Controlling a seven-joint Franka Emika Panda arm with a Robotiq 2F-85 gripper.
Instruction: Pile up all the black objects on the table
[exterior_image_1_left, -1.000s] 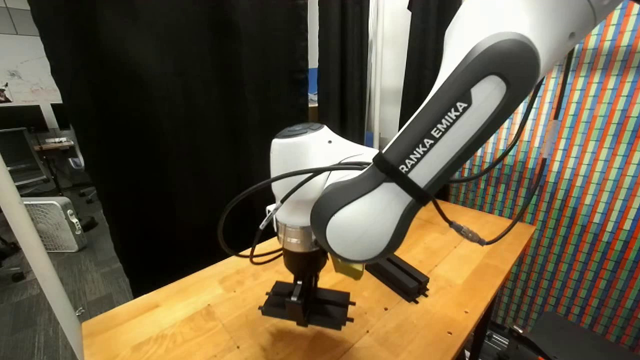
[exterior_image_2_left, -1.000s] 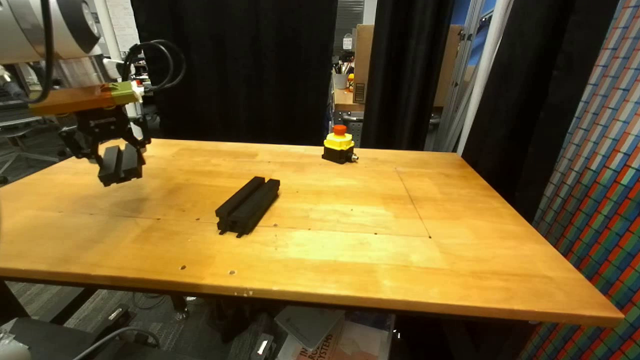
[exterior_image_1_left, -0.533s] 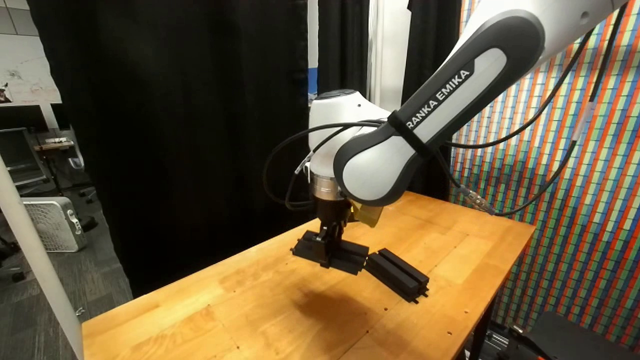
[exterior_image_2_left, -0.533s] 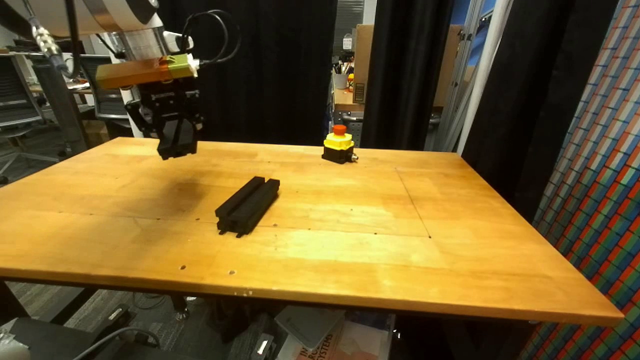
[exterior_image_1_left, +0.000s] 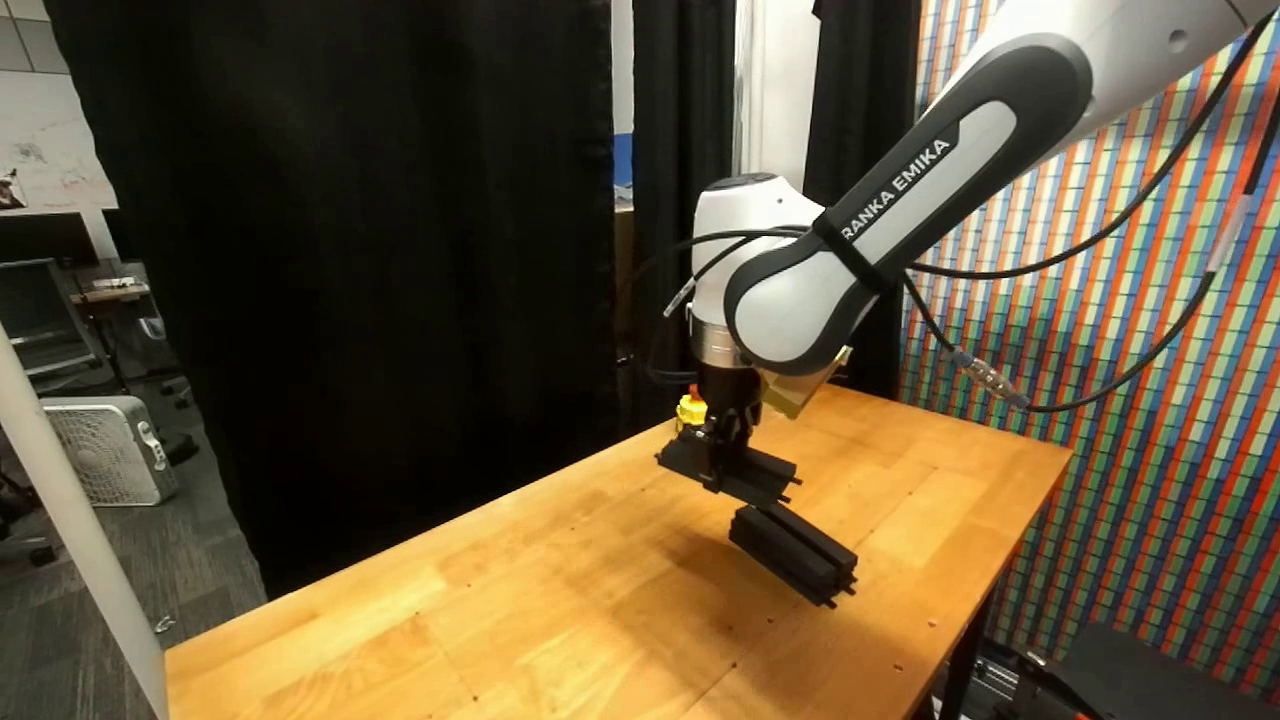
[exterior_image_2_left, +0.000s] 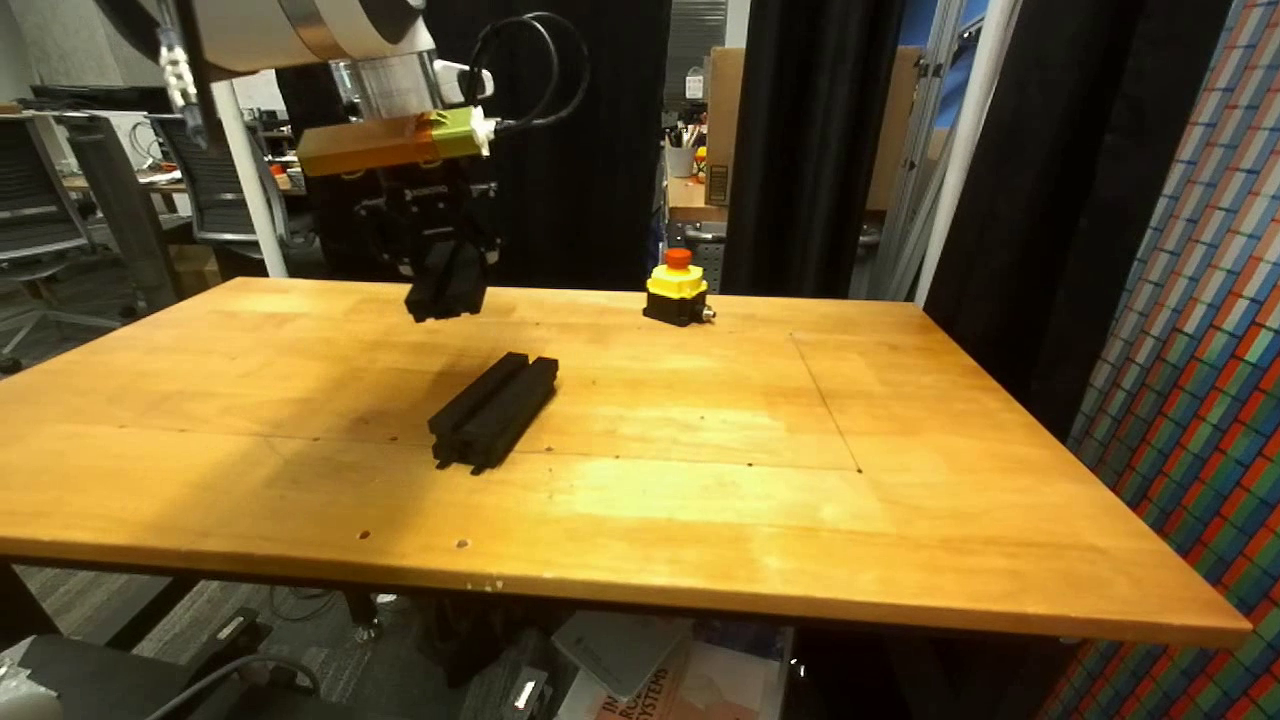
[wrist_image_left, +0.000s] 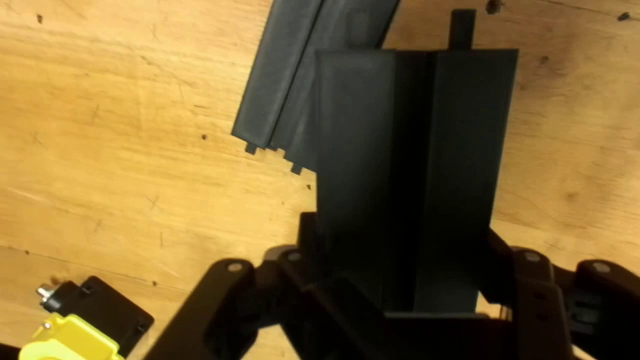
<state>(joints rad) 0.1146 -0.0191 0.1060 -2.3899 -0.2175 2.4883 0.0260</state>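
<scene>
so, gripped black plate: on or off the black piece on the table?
Off, held in the air: in an exterior view, bare tabletop shows between the held plate and the black piece.

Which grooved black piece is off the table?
The held piece, clamped in the pincer; the other grooved piece, possibly a stack, rests on the table.

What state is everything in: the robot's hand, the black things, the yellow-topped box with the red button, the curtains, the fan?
Gripper: closed on the held black piece.
Held black piece: up in the air, not piled yet.
Grooved black block: flat on the table, groove up; single or stacked, can't tell.
Yellow-topped box: upright; its red button pressed or not, unclear.
Curtains: hanging, a gap between them.
Fan: upright; running or not, can't tell.
</scene>
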